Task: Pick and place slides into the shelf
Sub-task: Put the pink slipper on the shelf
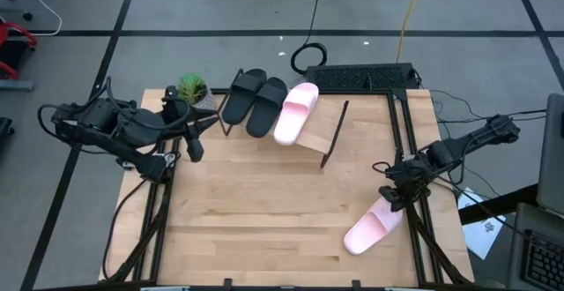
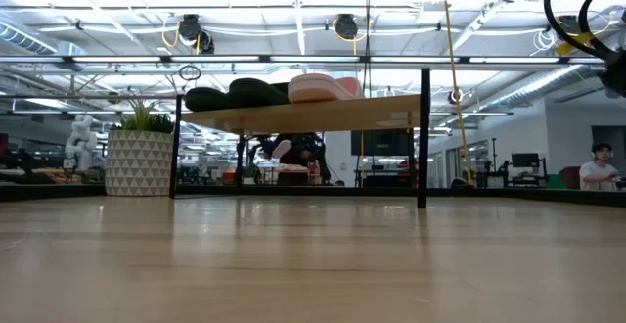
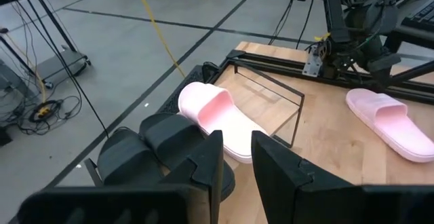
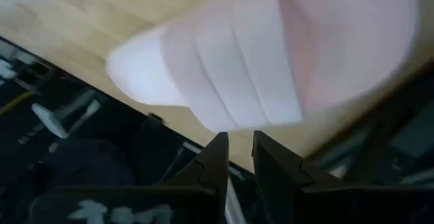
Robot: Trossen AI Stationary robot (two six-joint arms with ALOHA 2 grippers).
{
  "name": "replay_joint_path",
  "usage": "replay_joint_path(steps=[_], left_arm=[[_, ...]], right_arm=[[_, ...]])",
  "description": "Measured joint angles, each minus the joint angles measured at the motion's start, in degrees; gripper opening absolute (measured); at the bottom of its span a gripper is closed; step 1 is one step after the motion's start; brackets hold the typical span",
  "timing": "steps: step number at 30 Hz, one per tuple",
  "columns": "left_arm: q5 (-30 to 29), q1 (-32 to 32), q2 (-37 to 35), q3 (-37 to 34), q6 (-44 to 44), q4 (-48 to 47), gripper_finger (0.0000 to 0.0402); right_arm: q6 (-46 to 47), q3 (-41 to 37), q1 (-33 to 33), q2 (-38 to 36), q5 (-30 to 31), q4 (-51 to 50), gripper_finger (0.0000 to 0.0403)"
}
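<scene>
The shelf (image 1: 328, 129) stands at the table's far edge and carries two black slides (image 1: 254, 100) and one pink slide (image 1: 296, 113) side by side; the low view shows them on top of the shelf (image 2: 303, 117). A second pink slide (image 1: 372, 227) lies flat on the table near the right edge. My right gripper (image 1: 394, 201) hangs just over that slide's far end, tilted down, with a narrow empty gap between its fingers (image 4: 240, 146). My left gripper (image 1: 196, 148) waits at the far left, raised, also with a narrow empty gap (image 3: 237, 157).
A potted plant (image 1: 192, 88) stands left of the shelf, and a black textured panel lies beyond the far edge. Black frame rails (image 1: 423, 238) run along the table's right side, close to the loose pink slide. Bare wood (image 1: 264, 212) fills the table's middle.
</scene>
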Motion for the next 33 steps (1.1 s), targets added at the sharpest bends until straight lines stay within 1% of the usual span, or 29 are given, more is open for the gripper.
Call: replay_joint_path(steps=[5, 11, 15, 17, 22, 31, 33], left_arm=[[0.01, -0.02, 0.00, 0.00, 0.43, 0.02, 0.0081], [0.02, 0.00, 0.00, 0.00, 0.78, 0.02, 0.0081], [0.02, -0.02, 0.00, 0.00, 1.78, 0.02, 0.0081], [0.00, 0.00, 0.00, 0.00, 1.97, 0.02, 0.0081], [-0.08, -0.01, 0.00, 0.00, 2.84, 0.02, 0.0081], [-0.26, 0.00, 0.00, 0.00, 3.91, 0.02, 0.0081], [-0.26, 0.00, 0.00, 0.00, 3.91, 0.02, 0.0081]], right_arm=[[2.84, -1.13, 0.03, 0.98, -2.11, 1.81, 0.0059], [6.21, -7.55, 0.02, 2.00, -4.71, 14.99, 0.0059], [8.05, -12.38, 0.02, 2.10, -4.76, 22.30, 0.0059], [8.26, -13.52, 0.02, 2.08, -4.78, 24.63, 0.0059], [9.46, -13.62, 0.02, 1.87, -4.66, 29.26, 0.0059], [12.76, -12.92, 0.02, -0.18, -4.41, 29.06, 0.0059], [12.99, -11.83, 0.02, -0.62, -3.00, 28.21, 0.0059]])
